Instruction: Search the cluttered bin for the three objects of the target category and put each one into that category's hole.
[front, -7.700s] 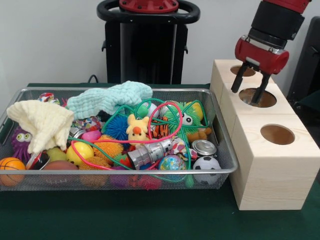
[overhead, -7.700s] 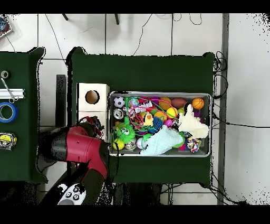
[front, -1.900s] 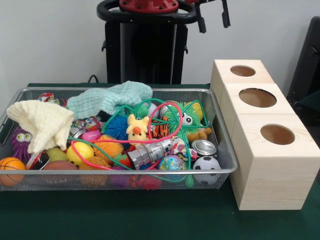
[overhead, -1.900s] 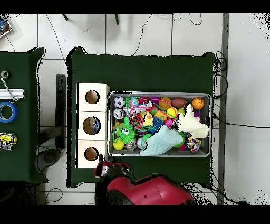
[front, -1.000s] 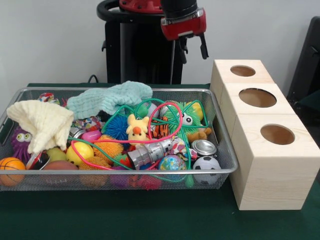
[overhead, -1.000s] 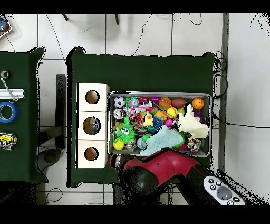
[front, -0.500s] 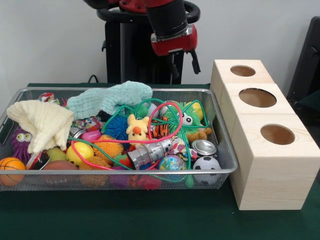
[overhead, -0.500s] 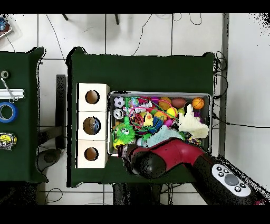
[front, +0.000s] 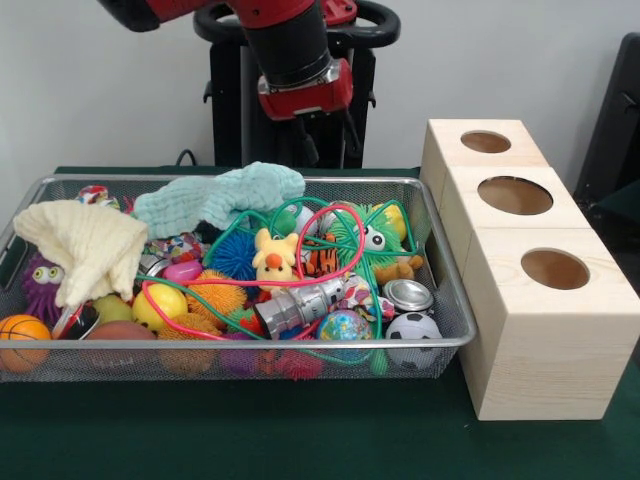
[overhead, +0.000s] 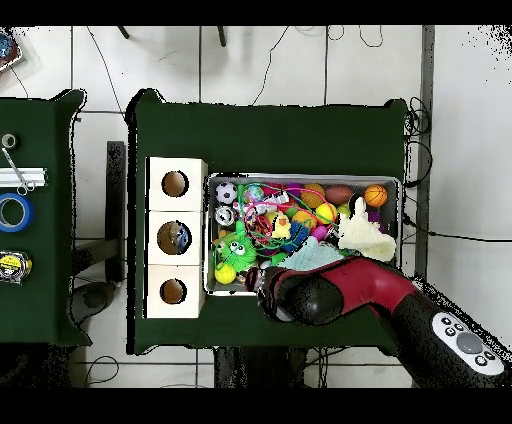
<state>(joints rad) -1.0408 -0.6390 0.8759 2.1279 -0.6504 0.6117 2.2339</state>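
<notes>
The wire bin (front: 448, 300) is packed wall to wall, leaving no bare floor to reach into. A mint cloth (front: 222, 195) heaps over the far middle and a cream cloth (front: 85, 245) drapes the left end, both covering toys beneath. Green and pink cords (front: 335, 225) loop across the centre pile. The hand (front: 325, 138) hangs above the bin's far rim, its fingers apart. On the right, the wooden box (front: 530, 340) touches the bin; its three holes (front: 515, 195) face up, unobstructed. The green counter (front: 300, 440) in front lies free.

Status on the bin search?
End effector open, empty, above bin's far edge. Mint cloth just to the left, covering toys. Middle hole holds one item.
</notes>
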